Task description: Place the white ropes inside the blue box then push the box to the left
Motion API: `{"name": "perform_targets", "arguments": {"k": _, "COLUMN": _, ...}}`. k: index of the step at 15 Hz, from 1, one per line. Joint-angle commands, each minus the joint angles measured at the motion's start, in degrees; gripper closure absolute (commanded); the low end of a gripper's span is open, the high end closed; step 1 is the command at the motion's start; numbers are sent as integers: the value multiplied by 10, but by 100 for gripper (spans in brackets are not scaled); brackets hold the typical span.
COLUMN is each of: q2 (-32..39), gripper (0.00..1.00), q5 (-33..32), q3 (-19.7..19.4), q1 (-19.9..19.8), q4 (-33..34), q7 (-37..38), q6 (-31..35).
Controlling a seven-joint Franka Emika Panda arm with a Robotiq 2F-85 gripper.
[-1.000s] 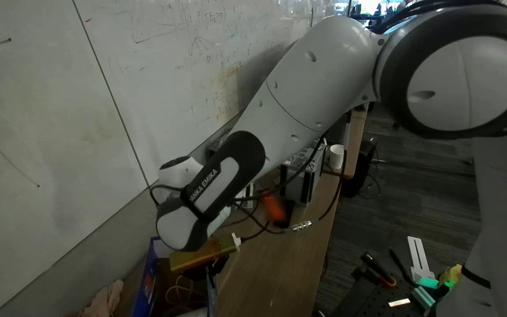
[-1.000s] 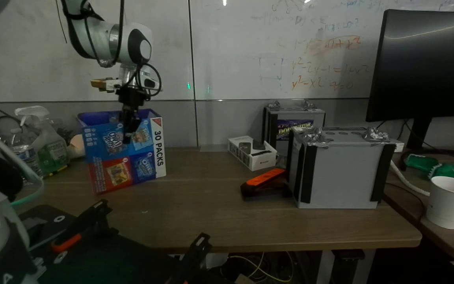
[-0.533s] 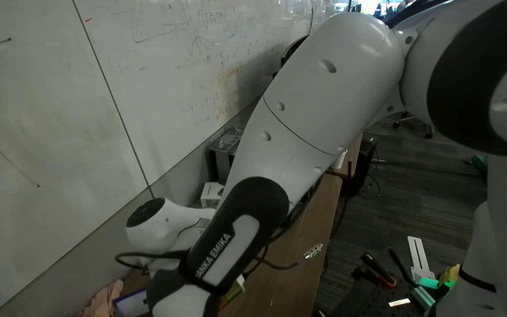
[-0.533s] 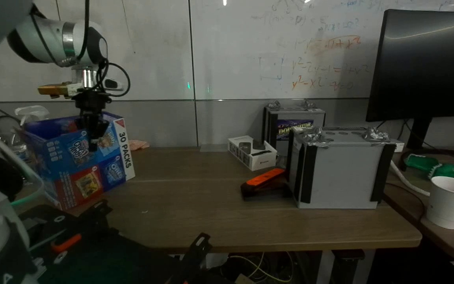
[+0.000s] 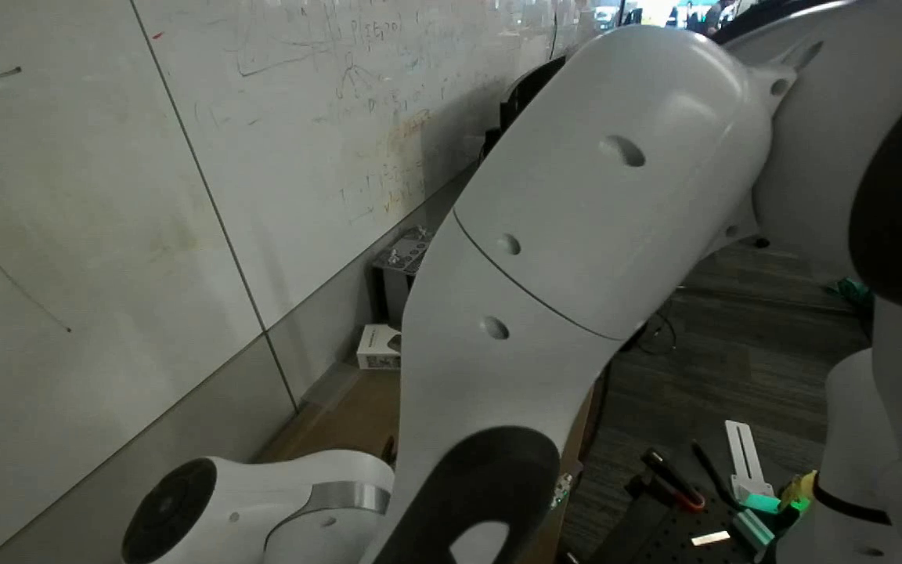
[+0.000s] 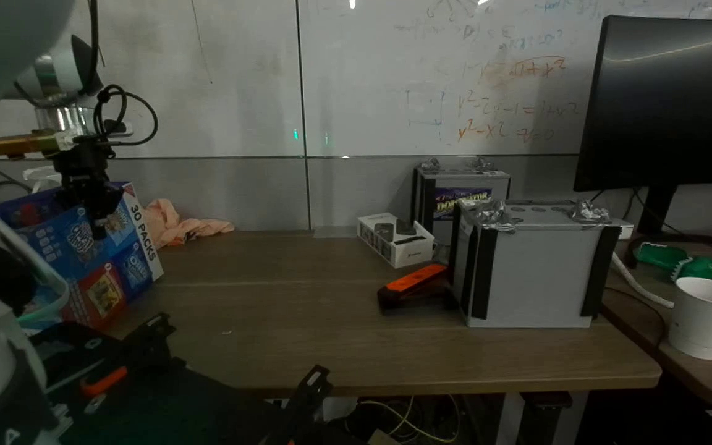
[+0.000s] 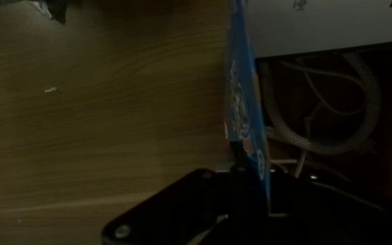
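Observation:
The blue box (image 6: pixel 59 242), a printed snack carton with an open top, stands at the left end of the table and looks tilted. The robot's base partly hides it. My gripper (image 6: pixel 93 213) points down at its top edge. In the wrist view the gripper (image 7: pixel 252 163) is shut on the blue box's side wall (image 7: pixel 240 98), one finger outside and one inside; the inner finger is mostly hidden. The white ropes (image 7: pixel 322 147) lie coiled inside the box in the wrist view. The box and gripper are out of view in an exterior view where the arm (image 5: pixel 514 298) fills the middle.
A peach cloth (image 6: pixel 177 224) lies behind the box by the wall. A small white box (image 6: pixel 396 241), an orange and black tool (image 6: pixel 415 284) and grey cases (image 6: pixel 535 272) stand farther right on the table (image 6: pixel 306 340). Black clamps (image 6: pixel 146 346) sit near the robot's base.
My gripper and the blue box have moved left together, toward the robot's base, uncovering the peach cloth. The arm has swung sideways, and the box has left an exterior view.

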Motion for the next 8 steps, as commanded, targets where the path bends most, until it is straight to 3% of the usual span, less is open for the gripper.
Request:
{"name": "perform_targets", "arguments": {"k": 1, "q2": 31, "gripper": 99, "q5": -30, "q3": -13, "q1": 31, "q4": 3, "q7": 8, "q6": 31}}
{"name": "perform_targets", "arguments": {"k": 6, "q2": 27, "gripper": 99, "q5": -38, "q3": -19, "q1": 42, "q4": 3, "q7": 4, "q6": 32}}
{"name": "perform_targets", "arguments": {"k": 7, "q2": 26, "gripper": 73, "q5": -35, "q3": -19, "q1": 42, "q4": 4, "q7": 2, "q6": 28}}
{"name": "perform_targets", "arguments": {"k": 8, "q2": 23, "gripper": 72, "q5": -37, "q3": -20, "q1": 43, "q4": 3, "q7": 3, "q6": 28}}
